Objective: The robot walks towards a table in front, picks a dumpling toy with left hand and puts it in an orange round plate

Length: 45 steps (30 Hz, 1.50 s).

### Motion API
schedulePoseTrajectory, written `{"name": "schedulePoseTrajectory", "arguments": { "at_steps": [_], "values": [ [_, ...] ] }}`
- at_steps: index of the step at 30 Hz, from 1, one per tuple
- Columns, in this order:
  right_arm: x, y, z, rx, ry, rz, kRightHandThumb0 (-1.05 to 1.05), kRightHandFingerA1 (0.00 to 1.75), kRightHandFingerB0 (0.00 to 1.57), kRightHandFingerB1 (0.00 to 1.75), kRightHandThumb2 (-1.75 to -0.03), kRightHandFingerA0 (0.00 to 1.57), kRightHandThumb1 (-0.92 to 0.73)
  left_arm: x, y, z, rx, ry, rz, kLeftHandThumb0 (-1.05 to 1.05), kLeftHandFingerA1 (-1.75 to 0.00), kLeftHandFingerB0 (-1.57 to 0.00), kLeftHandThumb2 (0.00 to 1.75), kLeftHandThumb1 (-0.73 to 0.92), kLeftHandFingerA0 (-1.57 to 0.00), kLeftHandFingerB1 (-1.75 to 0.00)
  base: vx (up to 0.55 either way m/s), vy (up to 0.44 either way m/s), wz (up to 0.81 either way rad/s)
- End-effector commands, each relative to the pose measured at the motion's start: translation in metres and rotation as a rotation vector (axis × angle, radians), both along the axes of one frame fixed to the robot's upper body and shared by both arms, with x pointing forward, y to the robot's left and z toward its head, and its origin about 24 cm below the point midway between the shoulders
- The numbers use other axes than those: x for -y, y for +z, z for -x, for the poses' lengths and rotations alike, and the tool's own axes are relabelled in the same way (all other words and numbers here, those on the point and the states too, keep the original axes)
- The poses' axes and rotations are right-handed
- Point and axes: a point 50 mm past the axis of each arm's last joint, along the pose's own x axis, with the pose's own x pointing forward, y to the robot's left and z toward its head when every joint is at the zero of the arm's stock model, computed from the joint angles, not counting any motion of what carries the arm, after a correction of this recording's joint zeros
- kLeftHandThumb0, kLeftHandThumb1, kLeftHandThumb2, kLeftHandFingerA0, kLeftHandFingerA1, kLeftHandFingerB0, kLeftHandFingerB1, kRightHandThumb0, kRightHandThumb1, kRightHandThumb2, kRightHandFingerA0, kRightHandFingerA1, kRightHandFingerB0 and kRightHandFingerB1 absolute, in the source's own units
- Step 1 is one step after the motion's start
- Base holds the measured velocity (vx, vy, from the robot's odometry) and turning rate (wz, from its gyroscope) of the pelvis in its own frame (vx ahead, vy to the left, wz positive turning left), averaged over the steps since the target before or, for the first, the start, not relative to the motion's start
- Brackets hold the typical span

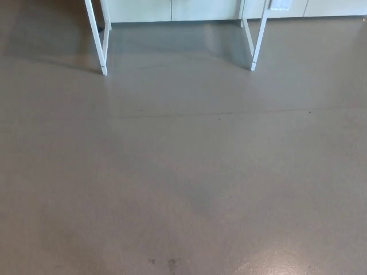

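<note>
Head view: grey floor (183, 172) ahead of a white-framed table.

Two white table legs (98, 40) (257, 40), straight and slanting, stand at the top edge before pale cabinet fronts (172, 8). The floor is smooth, faintly glossy, crossed by one thin seam (218, 113). Neither hand shows, so their fingers cannot be judged; dumpling toy and plate lie outside the frame.

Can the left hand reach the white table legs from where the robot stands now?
Probably not: the table legs stand far off across bare grey floor, and no hand shows in view.
</note>
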Motion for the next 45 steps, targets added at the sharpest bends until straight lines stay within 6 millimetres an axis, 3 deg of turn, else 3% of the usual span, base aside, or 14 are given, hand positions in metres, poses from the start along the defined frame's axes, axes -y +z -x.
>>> {"name": "schedulePoseTrajectory", "arguments": {
  "at_steps": [1, 19, 28, 35, 39, 45],
  "values": [
    [0.007, 0.002, 0.009, 0.032, -0.063, -0.093, 0.11, 0.64, 0.17, 0.50, -0.95, 0.41, -0.57, -0.005, 0.003, 0.006, 0.071, 0.054, 0.090, 0.17, -0.63, -0.19, 0.85, 0.41, -0.46, -0.50, 0.00, 0.000, 0.00],
    [0.008, -0.002, 0.034, -0.004, -0.111, -0.098, 0.15, 0.66, 0.19, 0.51, -0.92, 0.44, -0.52, -0.005, 0.001, 0.031, 0.046, 0.064, 0.105, 0.18, -0.68, -0.22, 0.83, 0.37, -0.52, -0.51, 0.02, 0.040, -0.01],
    [0.007, -0.001, 0.036, 0.000, -0.084, -0.094, 0.16, 0.64, 0.20, 0.51, -0.90, 0.42, -0.48, -0.005, -0.001, 0.032, 0.024, 0.078, 0.070, 0.18, -0.66, -0.26, 0.84, 0.39, -0.50, -0.52, 0.25, 0.232, -0.05],
    [0.006, -0.002, 0.036, 0.002, -0.081, -0.088, 0.16, 0.61, 0.19, 0.51, -0.90, 0.36, -0.48, -0.005, 0.000, 0.032, 0.031, 0.073, 0.067, 0.17, -0.64, -0.27, 0.84, 0.39, -0.46, -0.52, 0.24, -0.092, 0.13],
    [0.006, -0.004, 0.037, -0.015, -0.107, -0.059, 0.17, 0.64, 0.22, 0.51, -0.88, 0.44, -0.46, -0.006, 0.000, 0.031, 0.028, 0.077, 0.061, 0.18, -0.65, -0.27, 0.83, 0.38, -0.47, -0.52, 0.43, -0.057, 0.54],
    [0.006, -0.003, 0.038, -0.006, -0.109, -0.065, 0.20, 0.63, 0.19, 0.51, -0.90, 0.40, -0.48, -0.006, 0.000, 0.032, 0.022, 0.073, 0.047, 0.20, -0.63, -0.28, 0.86, 0.42, -0.44, -0.53, 0.36, -0.027, -0.02]
  ]
}}
